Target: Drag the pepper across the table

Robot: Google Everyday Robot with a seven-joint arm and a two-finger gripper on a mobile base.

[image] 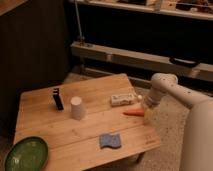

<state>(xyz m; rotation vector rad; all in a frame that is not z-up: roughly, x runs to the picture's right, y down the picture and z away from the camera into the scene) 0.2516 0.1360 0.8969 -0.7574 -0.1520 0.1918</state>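
Observation:
The pepper (133, 112), slim, orange-red and pointed at its left end, lies on the light wooden table (50, 125) near the right edge. My gripper (147, 113) is at the pepper's thick right end, at the end of my white arm that reaches in from the right. The arm hides the gripper's front. A white rectangular packet (121, 99) lies just behind the pepper.
A white cup (77, 107) stands mid-table, with a small black upright object (58, 99) to its left. A blue sponge (109, 140) lies near the front edge. A green plate (25, 154) sits at the front left corner. Metal shelving stands behind the table.

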